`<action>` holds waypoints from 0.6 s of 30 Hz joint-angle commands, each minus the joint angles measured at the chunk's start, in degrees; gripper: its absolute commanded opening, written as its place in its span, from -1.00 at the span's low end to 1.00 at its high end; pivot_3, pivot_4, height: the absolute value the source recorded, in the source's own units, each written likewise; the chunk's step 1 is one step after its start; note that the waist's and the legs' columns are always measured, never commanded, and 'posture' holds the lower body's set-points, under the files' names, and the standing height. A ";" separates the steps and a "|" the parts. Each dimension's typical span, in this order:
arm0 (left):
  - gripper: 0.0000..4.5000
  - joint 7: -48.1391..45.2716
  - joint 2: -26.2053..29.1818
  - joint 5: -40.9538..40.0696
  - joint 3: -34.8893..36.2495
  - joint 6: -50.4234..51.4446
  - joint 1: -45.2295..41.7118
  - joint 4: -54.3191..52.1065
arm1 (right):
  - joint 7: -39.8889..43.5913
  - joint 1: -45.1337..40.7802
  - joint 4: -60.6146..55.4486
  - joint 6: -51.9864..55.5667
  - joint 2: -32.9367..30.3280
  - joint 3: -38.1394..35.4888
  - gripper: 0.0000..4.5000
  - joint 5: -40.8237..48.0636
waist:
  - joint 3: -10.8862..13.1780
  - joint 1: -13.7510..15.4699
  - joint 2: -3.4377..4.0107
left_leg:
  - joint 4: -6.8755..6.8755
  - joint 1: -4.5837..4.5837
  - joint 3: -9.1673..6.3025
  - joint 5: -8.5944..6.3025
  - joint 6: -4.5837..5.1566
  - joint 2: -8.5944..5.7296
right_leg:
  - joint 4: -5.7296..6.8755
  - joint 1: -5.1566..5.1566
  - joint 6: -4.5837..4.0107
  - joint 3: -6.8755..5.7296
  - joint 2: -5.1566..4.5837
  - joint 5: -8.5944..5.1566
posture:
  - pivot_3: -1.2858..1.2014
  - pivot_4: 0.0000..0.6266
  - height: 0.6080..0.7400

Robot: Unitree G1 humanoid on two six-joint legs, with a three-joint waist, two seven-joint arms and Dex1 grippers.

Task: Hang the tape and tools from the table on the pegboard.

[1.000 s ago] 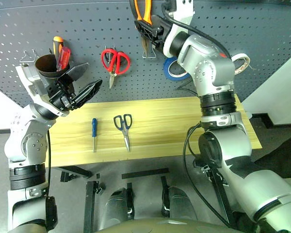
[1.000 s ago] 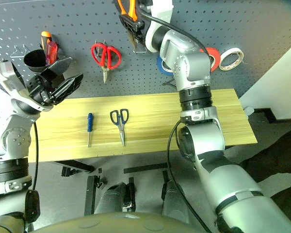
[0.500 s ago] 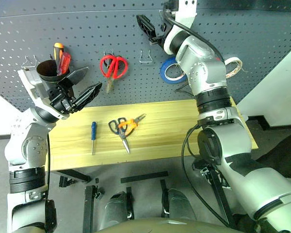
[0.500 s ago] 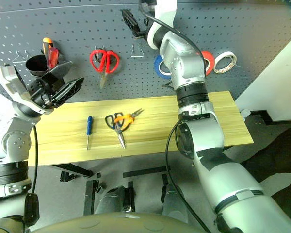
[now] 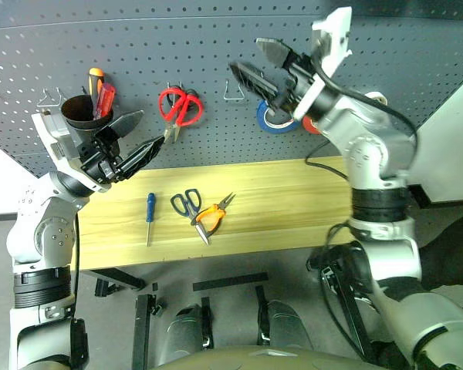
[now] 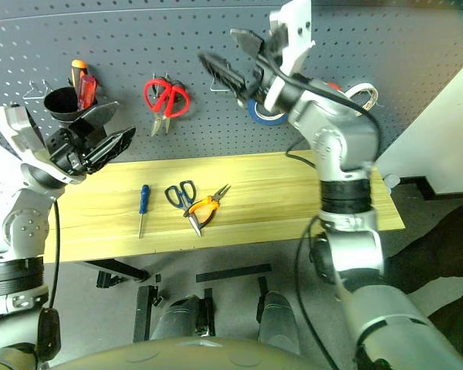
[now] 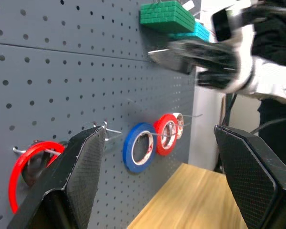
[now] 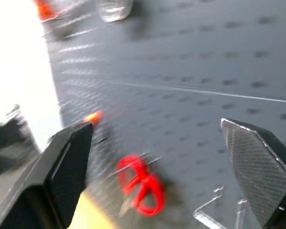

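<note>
The pliers (image 5: 212,215) have dropped off the pegboard (image 5: 417,54): a second ago the right end effector (image 5: 256,65) held them at a hook at 12 o'clock, and now they lie on the bench (image 5: 293,200) touching the dark-blue scissors (image 5: 190,209). The right fingers gape empty; the left end effector (image 5: 135,139) is apart too. The screwdriver (image 5: 149,215) waits at 9 o'clock of the scissors, and the blue tape (image 5: 272,116) hangs. Pliers likely need regrasping

The blue tape (image 5: 276,117) hangs partly hidden behind the right gripper (image 5: 256,63). Beyond that gripper's wide-spread fingers, the wrist view smears the red-handled scissors (image 8: 142,183) into blur. A red roll (image 5: 309,126) shows as a sliver under the right wrist.
</note>
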 commanded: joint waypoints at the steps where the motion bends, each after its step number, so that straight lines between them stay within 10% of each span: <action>1: 0.71 -2.64 2.25 0.85 -0.65 0.81 1.59 -0.92 | 8.78 1.58 -4.10 0.55 -5.72 3.97 0.99 0.23 | -0.02 -0.19 0.03 | 0.00 0.03 0.01 0.00 0.00 0.00 | 0.00 0.02 0.00 0.00 0.00 0.00 | 0.05 -0.67 1.00; 7: 0.71 -5.87 5.67 3.17 -2.84 2.42 5.06 -0.92 | 17.91 3.64 1.06 -11.16 -13.51 15.59 0.99 -12.47 | -0.02 -0.33 0.03 | -0.02 0.31 0.13 -0.01 0.01 0.03 | 0.03 0.18 0.00 0.09 0.01 -0.01 | 0.05 -0.65 1.00; 18: 0.71 -7.87 8.36 9.31 -5.36 1.68 11.05 -0.27 | 23.30 0.34 17.15 -28.66 -9.35 24.50 0.99 -25.57 | 0.00 -0.11 0.05 | 0.00 0.32 0.13 -0.01 0.00 0.03 | 0.01 0.21 -0.01 0.10 -0.01 -0.01 | 0.06 -0.53 1.00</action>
